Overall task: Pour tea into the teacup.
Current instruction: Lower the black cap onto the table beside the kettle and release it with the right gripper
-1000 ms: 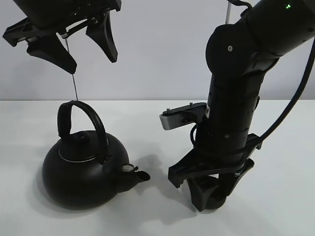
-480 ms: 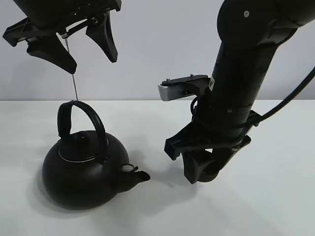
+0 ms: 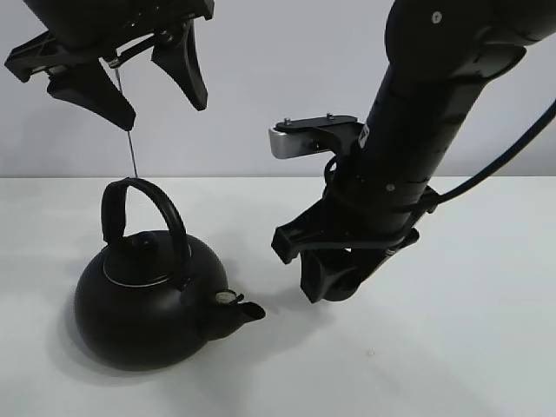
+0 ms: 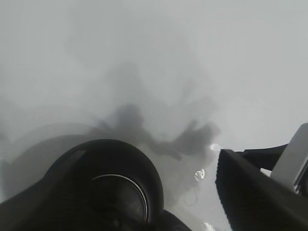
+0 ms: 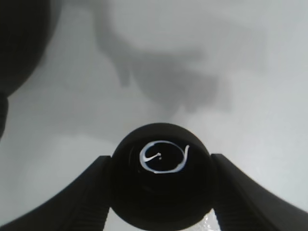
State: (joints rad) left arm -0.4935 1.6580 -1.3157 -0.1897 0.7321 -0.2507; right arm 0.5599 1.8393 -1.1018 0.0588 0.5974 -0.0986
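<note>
Exterior high view, from your left: the left gripper (image 3: 163,111) hangs at 10 o'clock, high above the kettle (image 3: 139,308), its two tapered black fingers spread wide with nothing between them. The kettle sits on the smooth white table (image 3: 486,347) at 8 o'clock. It is a squat, round, matte-black body with a thin bright ring around the lid and a tall arched handle (image 3: 143,217). Its short spout (image 3: 248,311) points to 3 o'clock, toward the right arm.

Further right, near 5 o'clock, the right gripper (image 3: 334,282) hangs clear of the table, leaning, with a soft shadow below it. Its jaws are clamped on the teacup (image 5: 161,180). The right wrist view shows you the cup as a small, round, matte-black bowl squeezed on both sides by the fingers (image 5: 94,192), with a pale ring glinting in its bottom. Its mouth opens toward that camera, so its axis runs back along the gripper. Being round, it has no long side.
</note>
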